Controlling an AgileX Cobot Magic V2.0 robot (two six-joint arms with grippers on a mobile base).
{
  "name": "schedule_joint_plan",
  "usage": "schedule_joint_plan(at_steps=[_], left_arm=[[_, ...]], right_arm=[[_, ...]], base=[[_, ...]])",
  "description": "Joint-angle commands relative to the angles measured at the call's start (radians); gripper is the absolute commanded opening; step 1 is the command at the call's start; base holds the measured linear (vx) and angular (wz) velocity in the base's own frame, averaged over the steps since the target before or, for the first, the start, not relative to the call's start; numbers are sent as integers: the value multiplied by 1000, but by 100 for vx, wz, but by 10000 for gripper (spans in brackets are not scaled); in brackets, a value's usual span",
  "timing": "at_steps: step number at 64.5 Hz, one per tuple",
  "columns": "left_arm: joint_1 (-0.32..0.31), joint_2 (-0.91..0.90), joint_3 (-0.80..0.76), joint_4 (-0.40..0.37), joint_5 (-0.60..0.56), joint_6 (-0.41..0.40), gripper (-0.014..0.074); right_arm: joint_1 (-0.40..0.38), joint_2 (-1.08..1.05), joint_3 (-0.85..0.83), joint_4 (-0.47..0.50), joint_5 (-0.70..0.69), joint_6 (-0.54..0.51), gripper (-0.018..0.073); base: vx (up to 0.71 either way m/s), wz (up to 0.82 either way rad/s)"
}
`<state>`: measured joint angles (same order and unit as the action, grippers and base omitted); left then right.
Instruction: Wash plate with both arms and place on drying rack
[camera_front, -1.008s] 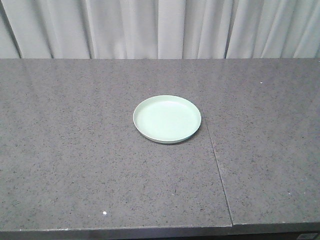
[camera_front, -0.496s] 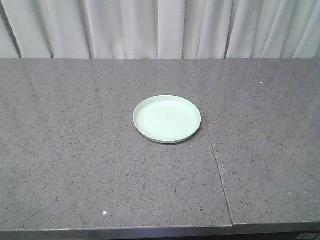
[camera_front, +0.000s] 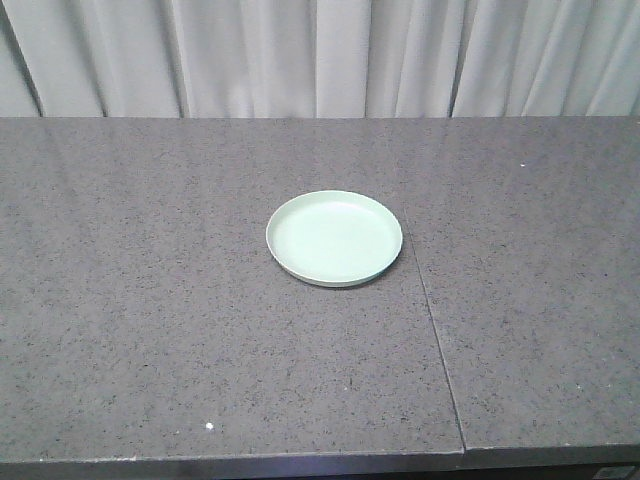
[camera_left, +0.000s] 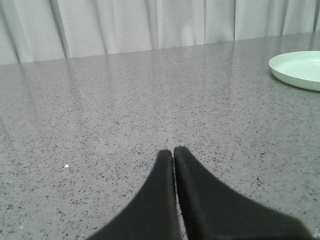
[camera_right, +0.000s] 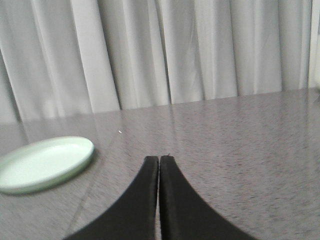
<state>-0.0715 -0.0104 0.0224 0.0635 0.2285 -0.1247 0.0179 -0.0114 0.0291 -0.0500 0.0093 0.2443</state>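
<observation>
The grey speckled countertop fills the front view, with a pale curtain across the top. Locate the plate lying flat at centre frame, just left of the countertop seam. It is round, so no long axis applies. In the wrist views it lies to the upper right of the left gripper and to the left of the right gripper. Both grippers are pressed together and hold nothing. You cannot tell which arm is nearer. No writing is readable.

At lower centre, the right gripper shows two black tips pressed together. The mint-green plate lies flat at left on the speckled grey countertop. Pale pleated curtains fill the upper frame.
</observation>
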Motion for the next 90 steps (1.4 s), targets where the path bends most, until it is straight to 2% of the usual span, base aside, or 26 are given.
schedule_joint_plan(at_steps=[1,5,11,16,28,37,43,47,54,64,68,73,78,83,90], left_arm=[[-4,-15,-22,-1,-72,-7,-6],[-4,-15,-22,-1,-72,-7,-6],[-4,-15,-22,-1,-72,-7,-6],[-4,-15,-22,-1,-72,-7,-6],[-4,-15,-22,-1,-72,-7,-6],[-4,-15,-22,-1,-72,-7,-6],[-4,-15,-22,-1,-72,-7,-6],[-4,-15,-22,-1,-72,-7,-6],[-4,-15,-22,-1,-72,-7,-6],[-4,-15,-22,-1,-72,-7,-6],[-4,-15,-22,-1,-72,-7,-6],[-4,-15,-22,-1,-72,-7,-6],[-4,-15,-22,-1,-72,-7,-6],[-4,-15,-22,-1,-72,-7,-6],[-4,-15,-22,-1,-72,-7,-6]], right_arm=[[1,-4,1,123,-128,87,-4],[1,-4,1,190,-153,122,-4],[1,-4,-12,237,-166,127,-4],[1,-4,-63,237,-136,126,-4],[1,93,-286,218,84,84,-1],[1,172,-380,219,48,62,-1],[1,229,-452,203,103,24,-1],[1,285,-522,203,187,-45,-1],[1,421,-693,240,358,-272,4],[1,624,-922,490,588,-630,74],[1,705,-986,614,643,-769,144],[1,790,-1035,735,668,-891,256],[1,851,-1062,809,667,-958,372],[1,916,-1093,877,668,-982,476],[1,1022,-1170,910,721,-989,529]], base=[[0,0],[0,0],[0,0],[0,0],[0,0],[0,0],[0,0],[0,0],[0,0],[0,0],[0,0],[0,0],[0,0],[0,0],[0,0]])
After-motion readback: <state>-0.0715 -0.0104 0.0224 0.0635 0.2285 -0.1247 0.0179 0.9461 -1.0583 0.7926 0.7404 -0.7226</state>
